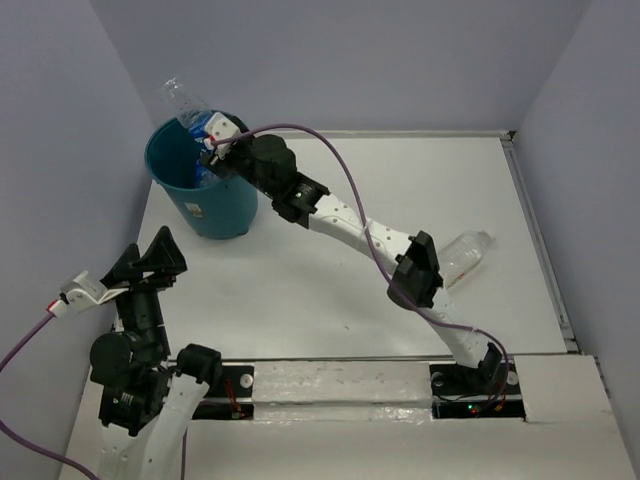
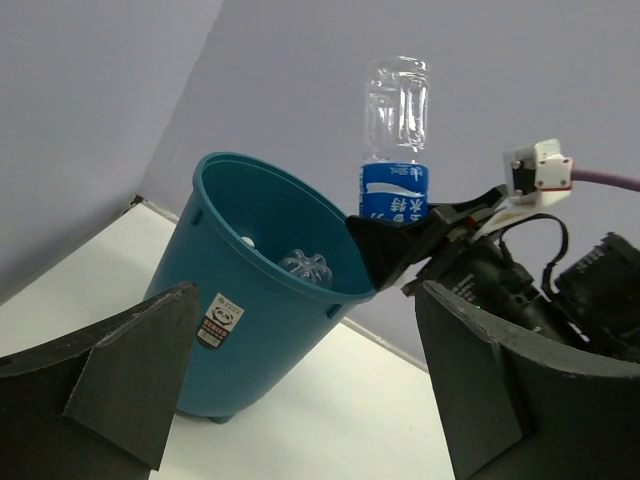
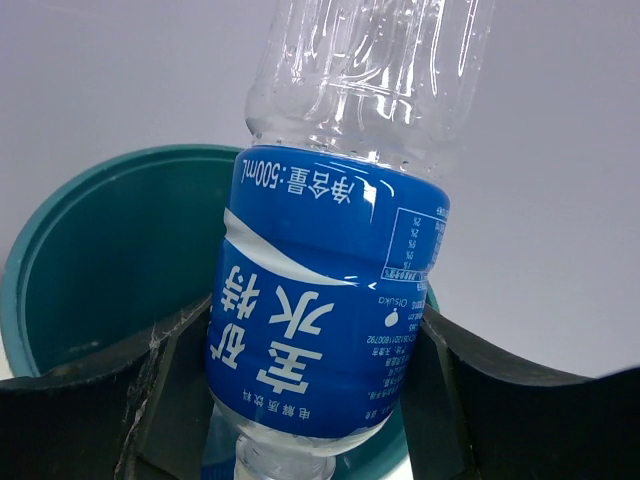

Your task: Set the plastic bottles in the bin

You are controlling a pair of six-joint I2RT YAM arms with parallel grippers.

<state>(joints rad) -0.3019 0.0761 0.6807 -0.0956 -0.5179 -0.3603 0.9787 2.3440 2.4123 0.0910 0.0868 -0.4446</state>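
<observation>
Clamped in right claw (image 3: 320,400) at label band: clear crinkly blue-labelled plastic bottle (image 3: 330,290). Probably light, crushable, slick. Below claw, round teal plastic bin (image 3: 80,280).

- White table (image 1: 300,285), with a small dark speck (image 1: 347,325) near its middle.
- Pale purple walls (image 1: 400,60) on three sides.
- Metal strip (image 1: 539,240) along the table's right edge.
</observation>
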